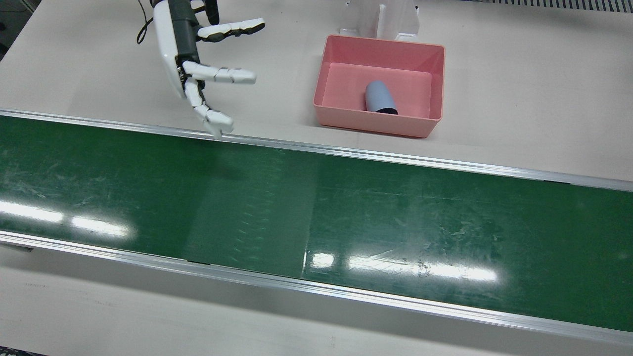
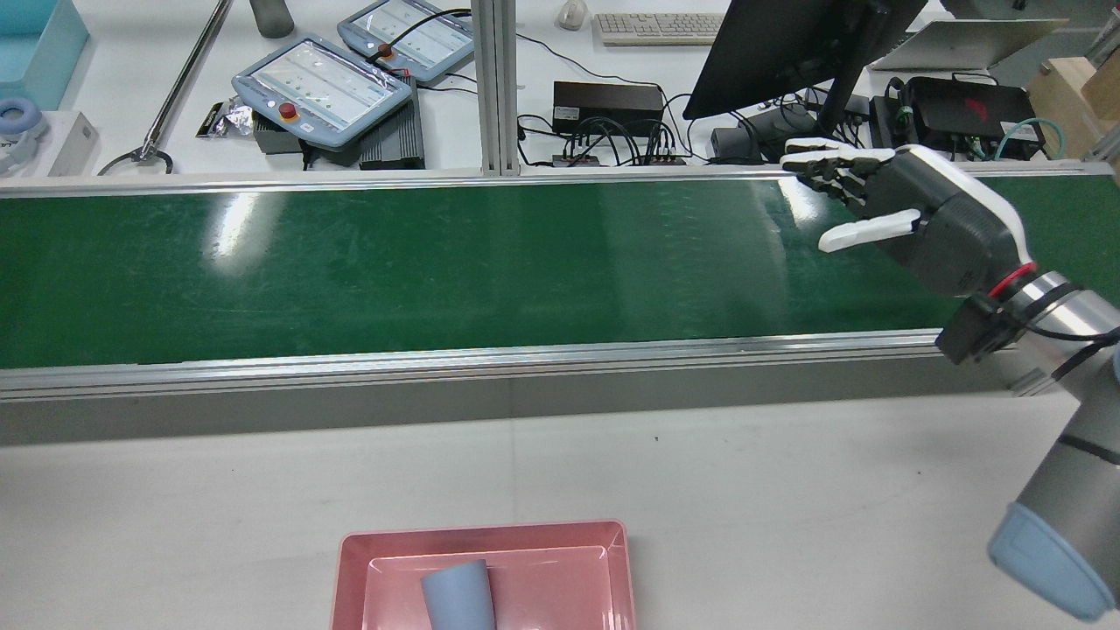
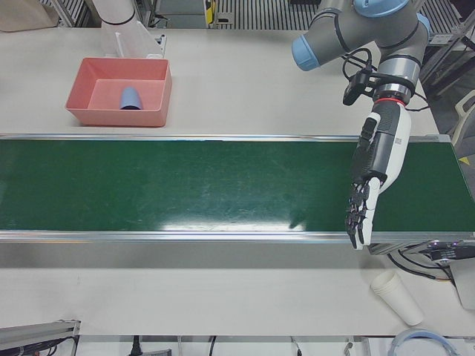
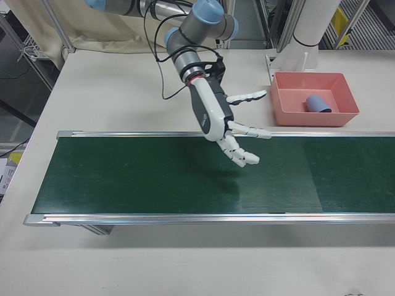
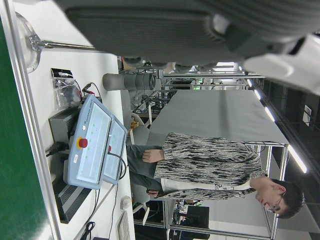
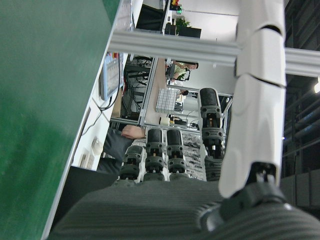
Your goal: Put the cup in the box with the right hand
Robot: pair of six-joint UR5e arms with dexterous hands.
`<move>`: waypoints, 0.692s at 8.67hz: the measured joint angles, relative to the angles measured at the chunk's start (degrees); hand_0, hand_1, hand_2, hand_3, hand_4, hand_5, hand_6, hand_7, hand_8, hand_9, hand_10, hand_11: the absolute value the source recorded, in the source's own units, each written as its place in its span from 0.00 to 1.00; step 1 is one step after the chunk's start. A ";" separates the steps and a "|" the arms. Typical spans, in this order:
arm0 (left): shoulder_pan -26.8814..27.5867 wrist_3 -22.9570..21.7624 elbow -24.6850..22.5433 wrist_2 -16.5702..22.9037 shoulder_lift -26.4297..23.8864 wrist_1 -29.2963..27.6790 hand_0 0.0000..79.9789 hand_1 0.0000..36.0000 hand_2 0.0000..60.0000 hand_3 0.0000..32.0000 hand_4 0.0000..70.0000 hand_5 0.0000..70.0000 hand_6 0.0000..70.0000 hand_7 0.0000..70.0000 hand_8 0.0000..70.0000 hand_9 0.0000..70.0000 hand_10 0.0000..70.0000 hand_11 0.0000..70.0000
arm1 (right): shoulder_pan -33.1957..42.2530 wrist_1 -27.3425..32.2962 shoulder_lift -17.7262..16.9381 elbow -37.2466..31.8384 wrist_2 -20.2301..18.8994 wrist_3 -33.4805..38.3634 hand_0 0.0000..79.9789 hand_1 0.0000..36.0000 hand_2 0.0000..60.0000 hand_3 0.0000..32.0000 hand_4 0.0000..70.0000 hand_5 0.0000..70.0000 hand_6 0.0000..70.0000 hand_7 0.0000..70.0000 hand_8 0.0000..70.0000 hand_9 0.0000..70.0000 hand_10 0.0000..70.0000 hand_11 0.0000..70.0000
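A blue-grey cup [image 1: 380,97] lies on its side inside the pink box [image 1: 376,123], which stands on the table on the robot's side of the green belt. The cup also shows in the rear view [image 2: 458,595], the left-front view [image 3: 130,98] and the right-front view [image 4: 318,103]. My right hand [image 1: 198,64] is open and empty, with its fingers spread. It hovers over the belt's robot-side edge, well apart from the box [image 4: 311,117]; it also shows in the rear view [image 2: 910,219] and the right-front view [image 4: 225,120]. My left hand [image 3: 371,178] is open and empty over the other end of the belt.
The green conveyor belt [image 1: 316,212] with metal rails runs across the table. White paper cups [image 3: 397,297] lie on the table's operator side near the left arm. A white pedestal [image 1: 390,20] stands behind the box. Teach pendants [image 2: 324,87] and cables lie beyond the belt.
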 measured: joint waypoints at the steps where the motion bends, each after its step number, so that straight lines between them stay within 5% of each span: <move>1: 0.00 0.00 -0.01 0.00 0.00 0.00 0.00 0.00 0.00 0.00 0.00 0.00 0.00 0.00 0.00 0.00 0.00 0.00 | 7.16 5.61 -0.15 -6.26 -5.47 3.05 0.78 0.50 0.05 0.00 0.50 0.11 0.13 0.46 0.20 0.32 0.10 0.17; 2: 0.00 0.00 -0.01 0.00 0.00 0.00 0.00 0.00 0.00 0.00 0.00 0.00 0.00 0.00 0.00 0.00 0.00 0.00 | 13.62 10.10 -0.91 -11.48 -9.15 5.15 0.80 0.48 0.03 0.00 0.49 0.11 0.12 0.44 0.19 0.31 0.08 0.14; 3: 0.02 0.00 -0.01 0.00 0.00 0.00 0.00 0.00 0.00 0.00 0.00 0.00 0.00 0.00 0.00 0.00 0.00 0.00 | 18.64 12.37 -2.28 -14.76 -11.03 6.14 0.77 0.57 0.10 0.00 0.33 0.12 0.12 0.40 0.19 0.30 0.07 0.14; 4: 0.02 0.00 -0.02 0.00 0.00 0.00 0.00 0.00 0.00 0.00 0.00 0.00 0.00 0.00 0.00 0.00 0.00 0.00 | 22.54 13.60 -3.99 -17.43 -11.93 6.60 0.76 0.63 0.17 0.00 0.33 0.12 0.12 0.41 0.19 0.30 0.07 0.14; 5: 0.01 0.00 -0.03 0.00 0.00 0.00 0.00 0.00 0.00 0.00 0.00 0.00 0.00 0.00 0.00 0.00 0.00 0.00 | 25.78 14.88 -5.66 -20.12 -12.36 6.74 0.80 0.54 0.06 0.00 0.46 0.12 0.12 0.44 0.19 0.31 0.08 0.15; 6: 0.01 0.00 -0.06 0.00 0.00 0.00 0.00 0.00 0.00 0.00 0.00 0.00 0.00 0.00 0.00 0.00 0.00 0.00 | 28.35 16.91 -6.67 -22.93 -12.59 6.64 0.79 0.53 0.06 0.00 0.46 0.12 0.13 0.44 0.19 0.31 0.11 0.19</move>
